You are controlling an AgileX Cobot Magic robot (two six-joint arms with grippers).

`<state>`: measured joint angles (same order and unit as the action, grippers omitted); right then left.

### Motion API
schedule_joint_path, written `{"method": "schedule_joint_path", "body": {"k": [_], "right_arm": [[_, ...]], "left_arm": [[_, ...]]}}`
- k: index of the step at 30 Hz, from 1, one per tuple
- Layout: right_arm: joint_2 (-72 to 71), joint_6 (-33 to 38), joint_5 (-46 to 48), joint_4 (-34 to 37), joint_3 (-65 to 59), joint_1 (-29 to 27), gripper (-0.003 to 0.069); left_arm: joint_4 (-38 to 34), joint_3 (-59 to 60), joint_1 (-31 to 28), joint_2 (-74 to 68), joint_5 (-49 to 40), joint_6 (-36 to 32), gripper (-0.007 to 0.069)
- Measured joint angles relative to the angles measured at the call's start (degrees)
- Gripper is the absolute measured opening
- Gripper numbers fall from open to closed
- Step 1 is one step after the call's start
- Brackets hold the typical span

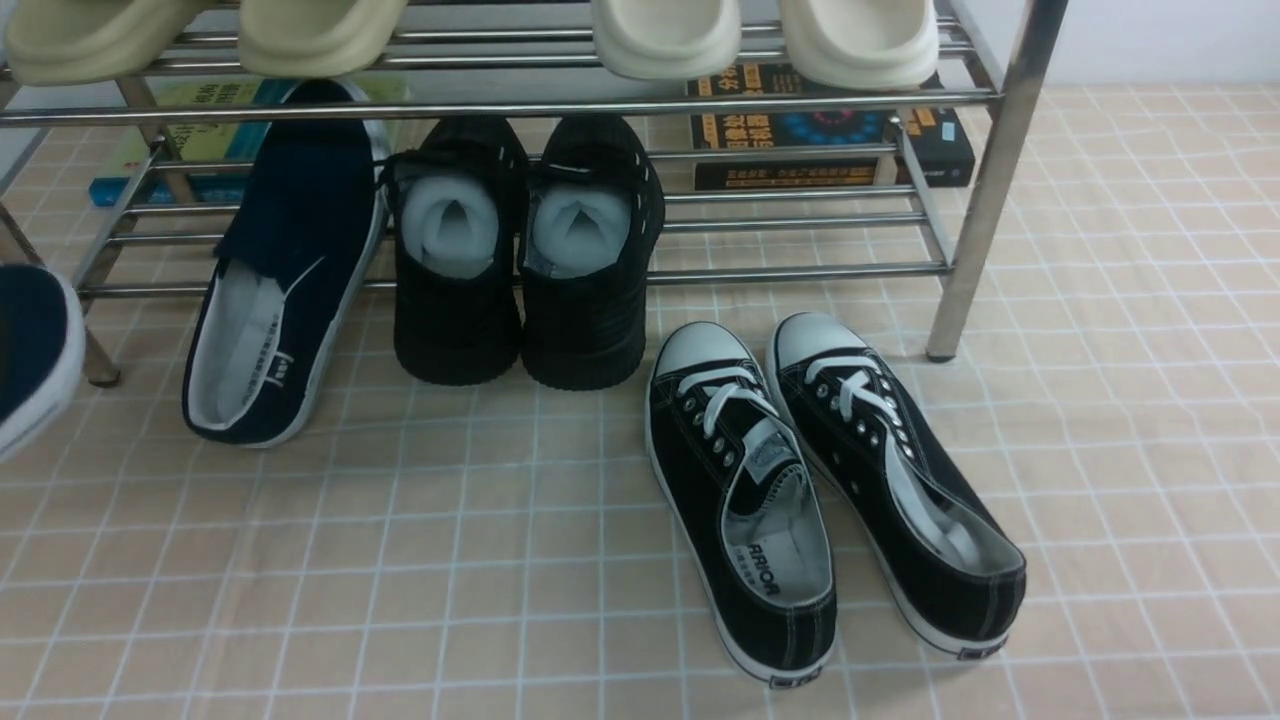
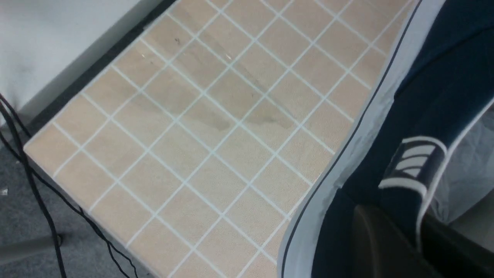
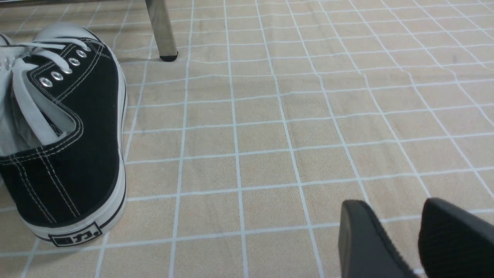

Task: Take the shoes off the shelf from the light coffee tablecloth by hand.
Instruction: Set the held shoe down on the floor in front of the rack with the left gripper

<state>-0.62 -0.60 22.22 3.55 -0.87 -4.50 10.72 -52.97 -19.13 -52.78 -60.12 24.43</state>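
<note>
My left gripper [image 2: 405, 231] is clamped on the side collar of one navy shoe [image 2: 424, 96], seemingly raised above the tablecloth [image 2: 193, 154] at far left. Its mate [image 1: 280, 290] leans on the bottom bars of the shelf [image 1: 990, 180]. My right gripper [image 3: 389, 210] stands parted, empty.

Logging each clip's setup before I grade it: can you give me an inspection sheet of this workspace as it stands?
Surface: light coffee tablecloth, white grid, lying flat; faint darker patches in the left wrist view.
Job's things: held navy shoe is off the shelf; second navy shoe leans on the lowest bars, heel on the cloth.
Clutter: paper-stuffed black shoes, lace-up sneakers, cream slippers, books under the shelf.
Grippers: left gripper shut on the held navy shoe's side; right gripper open, empty.
Cables: black cables beside the table edge.
Surroundings: white wall, grey floor.
</note>
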Motion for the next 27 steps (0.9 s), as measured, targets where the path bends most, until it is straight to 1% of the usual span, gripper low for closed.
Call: {"method": "schedule_joint_path", "body": {"k": [7,9,13,18,22,25,27], "right_arm": [[0.0,0.0,0.0,0.0,0.0,0.0,0.0239],[0.0,0.0,0.0,0.0,0.0,0.0,0.0239],[0.0,0.0,0.0,0.0,0.0,0.0,0.0239],[0.0,0.0,0.0,0.0,0.0,0.0,0.0239],[0.0,0.0,0.0,0.0,0.0,0.0,0.0239],[0.0,0.0,0.0,0.0,0.0,0.0,0.0239],[0.0,0.0,0.0,0.0,0.0,0.0,0.0239]], "left_arm": [[-0.05,13.0,0.0,-2.82,15.35,4.74,0.0043],[-0.05,14.69,0.0,-4.2,19.16,5.6,0.0044],[-0.56,15.72,0.0,-7.68,23.48,6.35,0.0046],[-1.6,15.72,0.0,-11.53,25.39,6.41,0.0056],[-2.24,15.72,0.0,-14.7,25.63,6.53,0.0126],[-2.24,15.31,0.0,-15.1,25.59,6.57,0.0216],[-2.24,12.73,0.0,-15.1,23.15,6.59,0.0294]]}}
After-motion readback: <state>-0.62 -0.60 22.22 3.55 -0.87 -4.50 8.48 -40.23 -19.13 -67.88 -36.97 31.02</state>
